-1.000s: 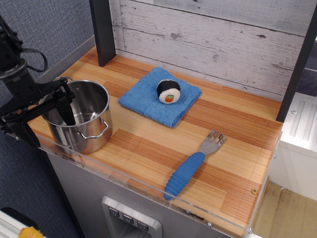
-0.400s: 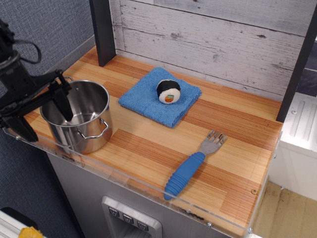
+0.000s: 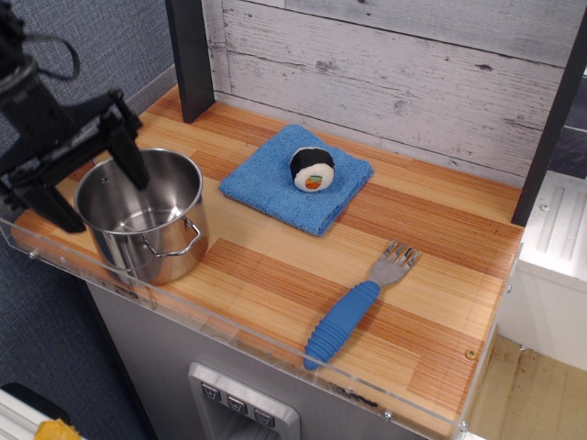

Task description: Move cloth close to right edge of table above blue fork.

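The folded blue terry cloth (image 3: 275, 189) lies at the back middle of the striped wooden table (image 3: 431, 275), with a sushi-roll toy (image 3: 312, 170) on top of it. The blue fork (image 3: 353, 306) lies near the front right, handle toward the front rim, tines pointing back right. My gripper (image 3: 84, 185) is open and empty at the far left, its two black fingers (image 3: 127, 152) straddling the left side of the steel pot (image 3: 147, 216), well away from the cloth.
A dark post (image 3: 191, 57) stands at the back left and another at the right edge. A whitewashed plank wall backs the table. A clear acrylic rim (image 3: 275, 344) runs along the front. Bare wood lies right of the cloth, above the fork.
My gripper has risen from low beside and inside the pot to above its rim, shifting slightly back. The cloth, sushi toy, fork and pot have not moved.
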`<act>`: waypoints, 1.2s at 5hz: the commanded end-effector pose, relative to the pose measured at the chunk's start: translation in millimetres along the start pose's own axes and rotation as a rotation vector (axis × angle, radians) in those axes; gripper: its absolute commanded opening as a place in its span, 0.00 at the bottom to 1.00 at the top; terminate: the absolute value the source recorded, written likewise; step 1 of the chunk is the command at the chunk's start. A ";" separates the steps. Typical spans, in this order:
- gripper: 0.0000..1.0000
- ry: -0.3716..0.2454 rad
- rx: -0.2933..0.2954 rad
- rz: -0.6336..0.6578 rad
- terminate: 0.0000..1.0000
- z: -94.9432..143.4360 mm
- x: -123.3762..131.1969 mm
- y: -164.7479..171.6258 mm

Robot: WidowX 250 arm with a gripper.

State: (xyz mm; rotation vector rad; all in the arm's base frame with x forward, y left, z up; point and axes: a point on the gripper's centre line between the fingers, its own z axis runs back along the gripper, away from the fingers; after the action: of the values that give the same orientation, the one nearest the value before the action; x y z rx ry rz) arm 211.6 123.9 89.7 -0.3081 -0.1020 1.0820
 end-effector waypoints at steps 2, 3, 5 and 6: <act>1.00 0.017 -0.122 -0.045 0.00 5.0 1.6 -89.8; 1.00 0.058 -0.106 -0.074 0.00 -15.2 -0.8 -111.8; 1.00 0.117 0.004 -0.128 0.00 -67.1 5.6 -127.5; 1.00 0.140 0.025 -0.126 0.00 -81.1 13.5 -130.2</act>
State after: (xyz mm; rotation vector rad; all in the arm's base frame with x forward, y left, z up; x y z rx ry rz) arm 346.4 61.2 35.7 -0.3424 0.0645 0.9405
